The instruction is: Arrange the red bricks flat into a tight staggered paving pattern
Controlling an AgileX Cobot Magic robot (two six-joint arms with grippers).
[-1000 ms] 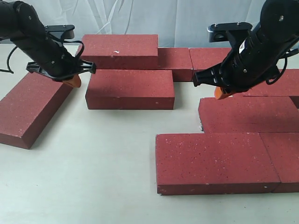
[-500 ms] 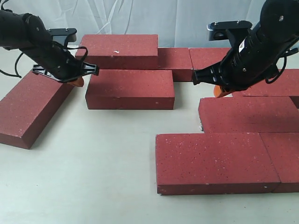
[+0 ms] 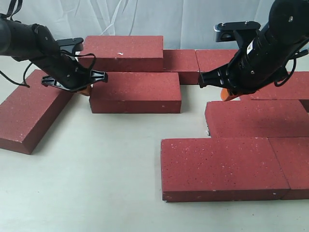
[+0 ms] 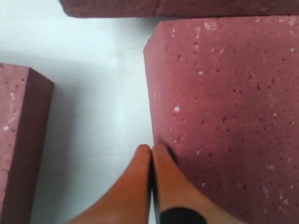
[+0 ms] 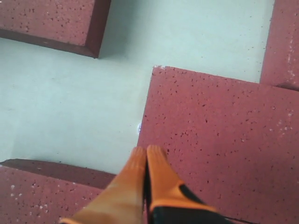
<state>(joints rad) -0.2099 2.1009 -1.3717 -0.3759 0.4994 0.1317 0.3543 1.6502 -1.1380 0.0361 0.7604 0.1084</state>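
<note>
Several red bricks lie flat on the table. My left gripper (image 3: 86, 90) is shut with nothing in it, its orange tips against the left end of the loose middle brick (image 3: 135, 92). In the left wrist view the shut gripper (image 4: 151, 148) touches that brick's (image 4: 224, 107) end edge. My right gripper (image 3: 228, 94) is shut and empty, hovering just over the left corner of a right-hand brick (image 3: 256, 118). In the right wrist view the gripper (image 5: 146, 150) sits above that brick's (image 5: 215, 140) edge. A brick with a white chip (image 3: 123, 50) lies behind the middle one.
An angled brick (image 3: 31, 113) lies at the far left, beneath and in front of my left arm. Two front bricks (image 3: 224, 166) sit end to end at the lower right. More bricks (image 3: 181, 63) line the back, before a white curtain.
My left gripper has moved right and down from over the angled brick to the middle brick's left end, which shifted slightly right. The right arm has barely moved.
</note>
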